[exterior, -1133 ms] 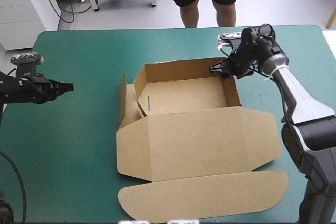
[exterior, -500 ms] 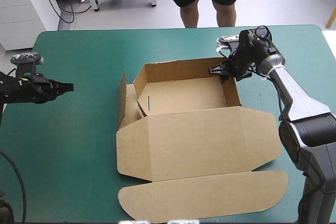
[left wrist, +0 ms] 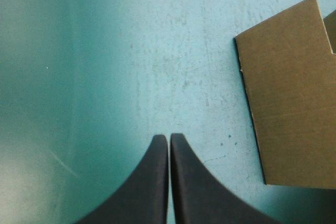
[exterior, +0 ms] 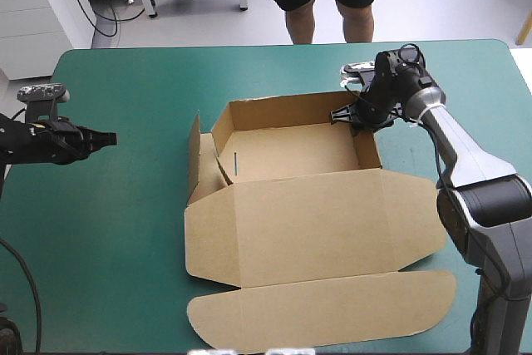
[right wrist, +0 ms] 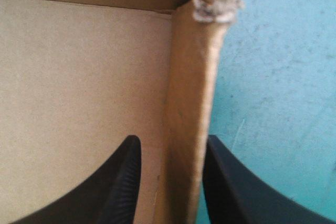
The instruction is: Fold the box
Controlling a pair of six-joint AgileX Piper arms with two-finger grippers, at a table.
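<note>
The right pincer (right wrist: 172,145) is closing on the right wall (right wrist: 189,103) of the brown cardboard box (exterior: 307,222) near its 1 o'clock corner; that wall runs 12 to 6. The box lies mid-desk, lid flat toward 6. The left pincer (left wrist: 169,142), pressed together, hovers over the bare teal-green desk (exterior: 125,205) at 9, well apart.

No text, label, brand, number or sign could be read in any view. Box (exterior: 307,222) board was plain brown, cover (exterior: 125,205) plain teal-green.

Table (exterior: 486,41) with rounded far corners, teal-green cover (exterior: 125,222) spread flat, lightly scuffed and speckled.
</note>
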